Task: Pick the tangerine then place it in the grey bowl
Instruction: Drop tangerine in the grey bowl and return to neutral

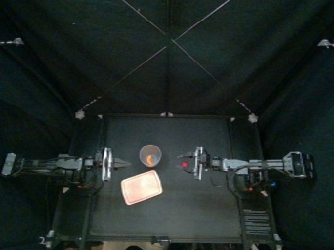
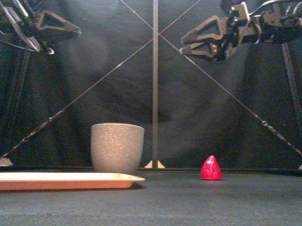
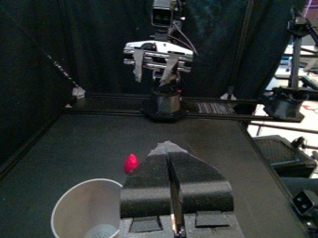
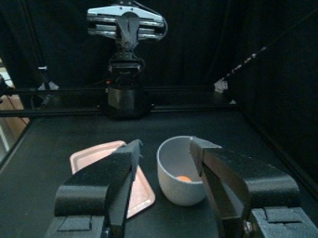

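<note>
Tangerine (image 4: 185,177) lies inside the grey cup (image 2: 117,146). Right gripper (image 4: 168,149) spread, empty, raised. Left gripper (image 3: 174,158) closed on nothing. Withdraw your right arm high, clear of the rim, so the cup stays upright.

Flat pink tray (image 1: 141,187) front-left; small red toy (image 2: 211,168) standing well apart, right.

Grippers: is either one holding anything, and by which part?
Nothing is held. The left gripper is shut on nothing and the right gripper is open and empty. The tangerine lies inside the grey cup.
</note>
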### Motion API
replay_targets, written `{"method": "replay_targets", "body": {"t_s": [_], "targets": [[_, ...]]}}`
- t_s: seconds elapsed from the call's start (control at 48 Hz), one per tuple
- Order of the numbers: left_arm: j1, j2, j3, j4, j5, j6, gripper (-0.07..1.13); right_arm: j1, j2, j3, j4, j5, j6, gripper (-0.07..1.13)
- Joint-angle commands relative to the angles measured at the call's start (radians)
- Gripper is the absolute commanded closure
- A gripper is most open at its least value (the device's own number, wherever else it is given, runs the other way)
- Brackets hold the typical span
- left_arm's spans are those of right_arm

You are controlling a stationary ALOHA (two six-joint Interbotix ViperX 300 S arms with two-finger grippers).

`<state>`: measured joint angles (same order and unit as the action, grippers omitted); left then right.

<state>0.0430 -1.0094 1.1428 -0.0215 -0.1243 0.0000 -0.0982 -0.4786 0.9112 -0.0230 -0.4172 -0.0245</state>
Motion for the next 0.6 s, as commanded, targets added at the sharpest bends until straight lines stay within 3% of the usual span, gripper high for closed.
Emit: {"method": "replay_targets", "body": {"t_s": [0.021, 0.604], "targets": [[0.003, 0.003, -0.009, -0.002, -0.009, 0.002, 1.0, 0.017, -0.044, 0.023, 0.032, -0.015, 0.002, 0.21], [0.005, 0.003, -0.003, -0.002, -0.009, 0.0, 1.0, 0.021, -0.074, 0.064, 0.055, -0.058, 0.0, 0.21]]}}
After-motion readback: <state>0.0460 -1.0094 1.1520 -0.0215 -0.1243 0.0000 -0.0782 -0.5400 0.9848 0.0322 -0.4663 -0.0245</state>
